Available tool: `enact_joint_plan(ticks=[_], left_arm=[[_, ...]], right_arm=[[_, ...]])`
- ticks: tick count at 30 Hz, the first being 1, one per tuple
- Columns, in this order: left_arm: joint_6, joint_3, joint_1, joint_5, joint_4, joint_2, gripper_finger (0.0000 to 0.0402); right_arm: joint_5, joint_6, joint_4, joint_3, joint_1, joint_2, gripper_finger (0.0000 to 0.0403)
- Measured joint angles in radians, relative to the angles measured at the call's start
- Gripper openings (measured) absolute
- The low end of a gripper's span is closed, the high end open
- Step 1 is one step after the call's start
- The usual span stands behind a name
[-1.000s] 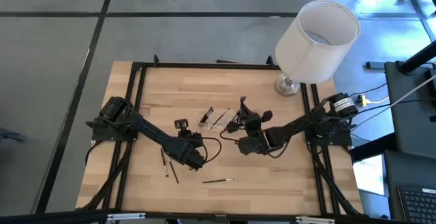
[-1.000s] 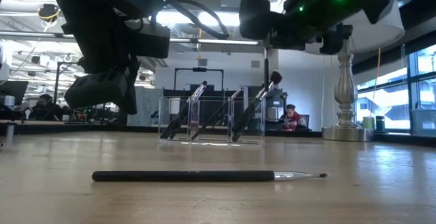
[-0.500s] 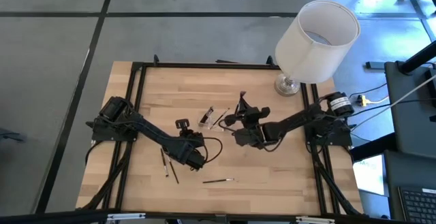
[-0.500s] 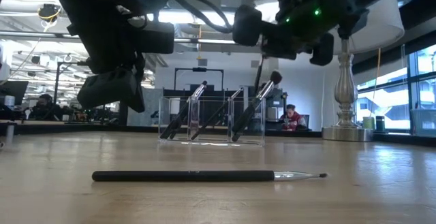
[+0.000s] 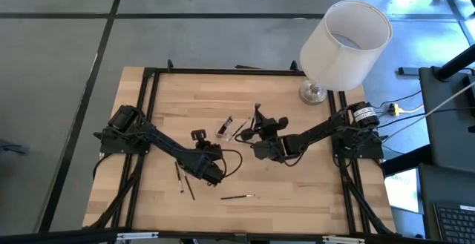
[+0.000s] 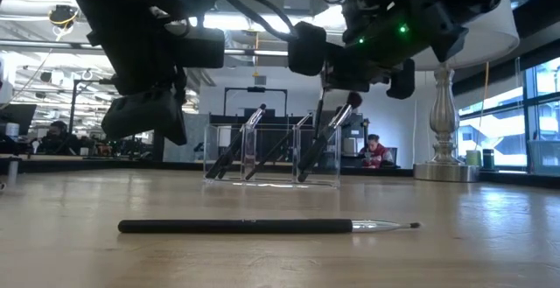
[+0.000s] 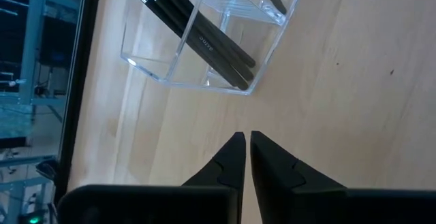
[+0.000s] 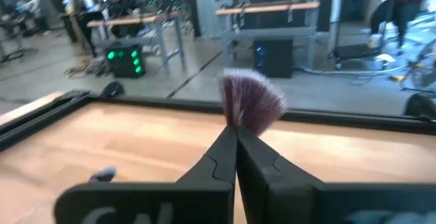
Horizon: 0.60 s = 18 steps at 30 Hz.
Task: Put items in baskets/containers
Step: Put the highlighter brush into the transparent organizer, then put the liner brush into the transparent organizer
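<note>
Brush in hand: fan brush, pinched by right gripper just beside clear tray
Tray: holds leaning brushes (three seen)
Left gripper: closed, empty, near tray
Loose brushes: table brush, front pair
Risk: tip could snag tray wall, tipping it

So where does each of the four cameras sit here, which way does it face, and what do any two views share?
High view: overhead, straight down on the table; both arms show.
Low view: tabletop height, level across; a loose brush in front, arms overhead.
Left wrist view: past the left gripper, whose fingers are nearly together, toward the clear tray.
Right wrist view: level across the table's edge into the room; the right gripper pinches a fan brush.
Shared: high, low and left wrist views all show the tray.
</note>
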Motion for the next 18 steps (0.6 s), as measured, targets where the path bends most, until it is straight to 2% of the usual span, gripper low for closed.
enact_joint_plan(ticks=[6,9,14,18], left_arm=[[-0.012,0.000,0.000,0.000,0.001,0.000,0.0036],[-0.012,0.000,0.000,0.001,0.001,0.000,0.0043],[-0.013,0.000,0.000,0.002,0.000,0.000,0.0052],[-0.014,0.000,0.001,0.003,0.013,0.000,0.0054]], right_arm=[[-0.101,-0.037,-0.001,0.000,0.004,-0.001,0.0045],[-0.119,-0.095,-0.001,0.000,0.020,-0.007,0.0072],[-0.117,-0.277,-0.002,0.000,0.086,-0.069,0.0106],[-0.115,-0.426,-0.001,0.000,0.138,-0.156,0.0117]])
